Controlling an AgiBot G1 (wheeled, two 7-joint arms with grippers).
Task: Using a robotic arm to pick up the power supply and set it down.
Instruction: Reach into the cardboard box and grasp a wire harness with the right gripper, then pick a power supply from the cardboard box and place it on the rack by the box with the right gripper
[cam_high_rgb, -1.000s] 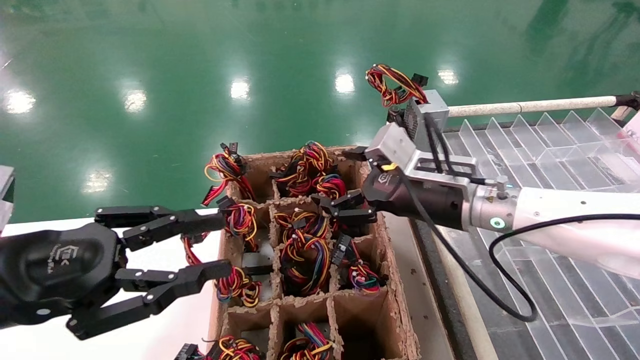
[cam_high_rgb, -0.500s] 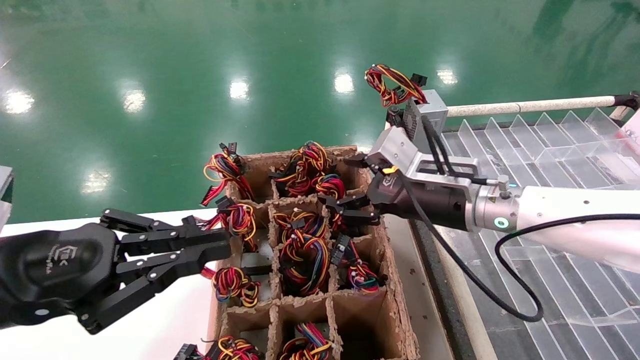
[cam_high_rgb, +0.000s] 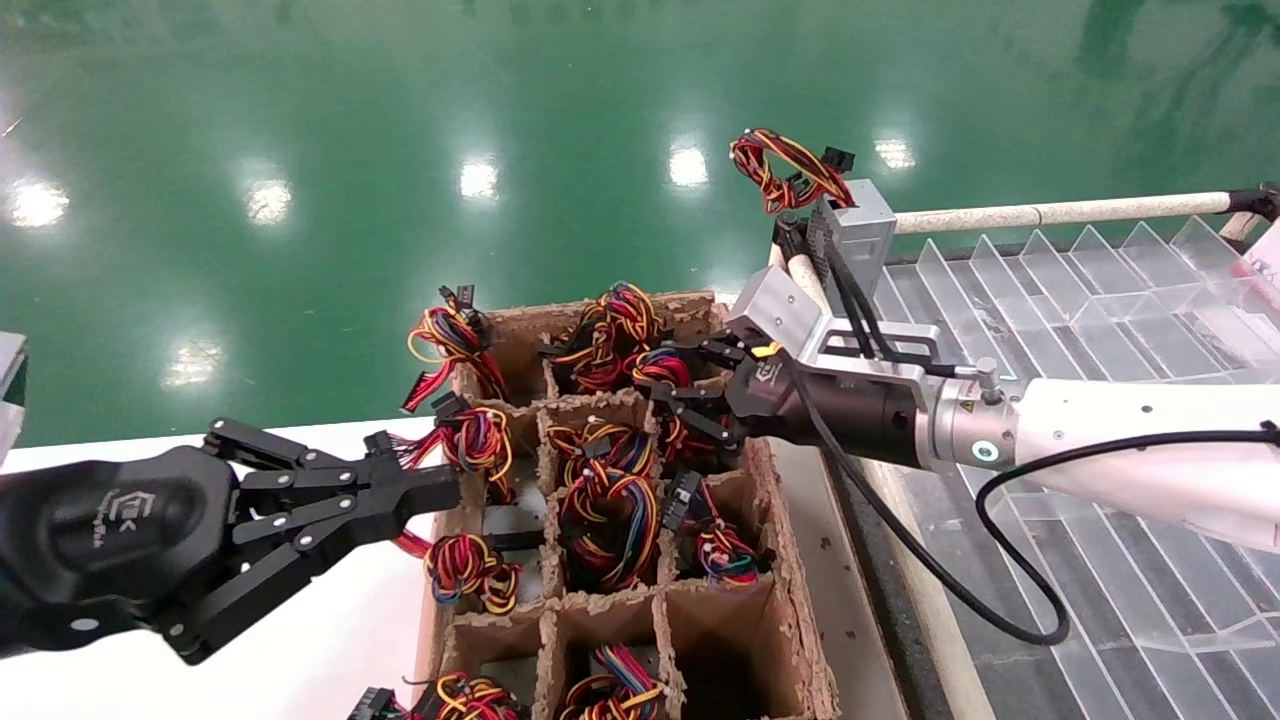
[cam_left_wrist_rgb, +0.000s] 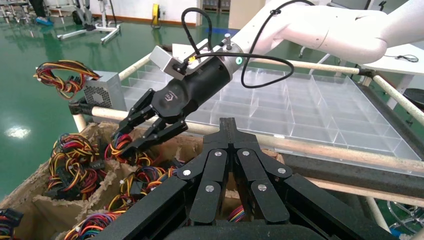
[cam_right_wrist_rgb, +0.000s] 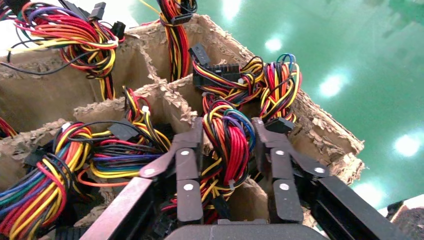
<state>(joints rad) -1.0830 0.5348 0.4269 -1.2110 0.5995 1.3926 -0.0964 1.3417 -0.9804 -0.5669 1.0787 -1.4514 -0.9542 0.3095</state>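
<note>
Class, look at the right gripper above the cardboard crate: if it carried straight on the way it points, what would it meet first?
Most likely the wire bundle, which stands between the fingers of the right gripper, open around it. The power supply below is hidden, so depth beyond is unclear.

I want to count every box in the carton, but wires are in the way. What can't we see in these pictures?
- Power supply: only its wire bundle shows between the right tool fingers; the grey box is hidden in the carton cell, in every view.
- Bottom carton row: cut off by the head view's lower edge.
- Left tool: its arm is cut off at the head view's left edge.
</note>
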